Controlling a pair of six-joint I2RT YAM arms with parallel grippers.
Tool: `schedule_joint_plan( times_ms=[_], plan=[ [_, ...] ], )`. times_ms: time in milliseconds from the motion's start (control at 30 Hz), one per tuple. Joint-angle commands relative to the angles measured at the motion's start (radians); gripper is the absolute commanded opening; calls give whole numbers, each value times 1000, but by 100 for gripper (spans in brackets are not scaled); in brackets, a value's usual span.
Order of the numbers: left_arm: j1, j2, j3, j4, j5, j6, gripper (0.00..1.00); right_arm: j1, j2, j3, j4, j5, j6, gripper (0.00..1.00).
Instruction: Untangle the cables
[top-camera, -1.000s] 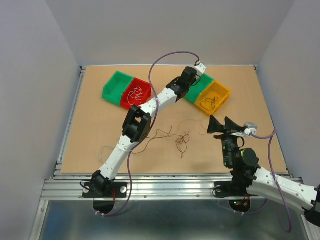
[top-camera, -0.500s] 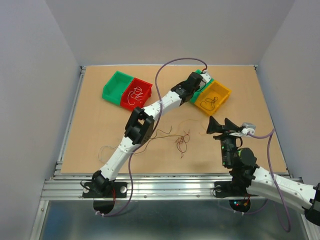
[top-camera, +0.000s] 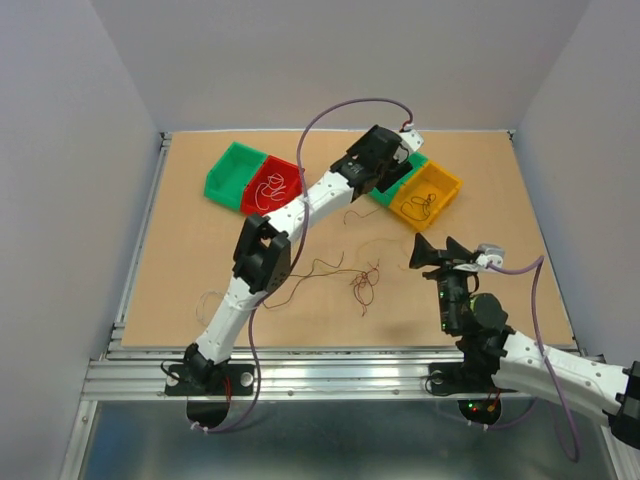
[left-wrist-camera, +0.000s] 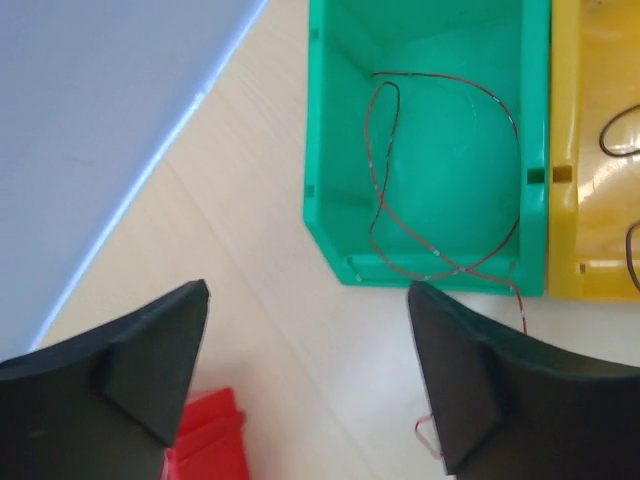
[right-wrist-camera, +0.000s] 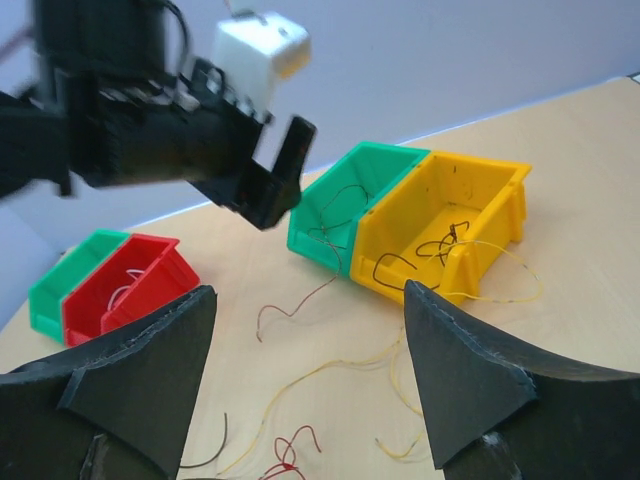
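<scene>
Reddish, hair-thin cables (top-camera: 365, 284) should handle limp and feather-light, so pinch a loose end beside the knot; your left gripper (left-wrist-camera: 308, 300) and right gripper (right-wrist-camera: 310, 300) both gape empty.

The left arm (top-camera: 312, 202) lies diagonally across the desk (top-camera: 180, 240) from near left to far centre and bars that line. The left end effector (left-wrist-camera: 305, 375), jaws apart, hangs at the right green bin (left-wrist-camera: 440, 150), which adjoins the yellow bin (top-camera: 428, 195). The right end effector (right-wrist-camera: 300, 390), jaws apart, faces open desk crossed only by thin cables (top-camera: 363, 283). Walls (top-camera: 60, 150) close the left, right and far sides.
</scene>
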Motion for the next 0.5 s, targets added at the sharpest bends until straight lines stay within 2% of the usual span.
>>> schedule_joint_plan(
  times_ms=[0, 133, 167, 267, 300, 333, 367, 433, 467],
  plan=[
    [0, -228, -51, -38, 77, -33, 99, 1, 53, 27, 12, 28, 22, 82],
    [34, -361, -168, -23, 144, -107, 99, -3, 167, 143, -116, -3, 71, 84],
    [67, -444, -244, 9, 202, -136, 99, -28, 258, 244, -271, -29, 139, 85],
    [130, -580, -447, 89, 300, -168, 99, -107, 400, 372, -424, -159, 201, 88],
    [170, -668, -499, 143, 334, -178, 99, -137, 471, 432, -430, -198, 208, 88],
    [184, -706, -594, 166, 350, -178, 99, -170, 509, 455, -436, -312, 220, 88],
    [201, -743, -640, 189, 365, -181, 99, -254, 541, 481, -447, -383, 241, 88],
    [235, -843, -764, 244, 390, -196, 99, -351, 651, 555, -446, -507, 347, 89],
    [244, -874, -807, 264, 399, -202, 99, -359, 691, 582, -447, -508, 371, 90]
  ],
)
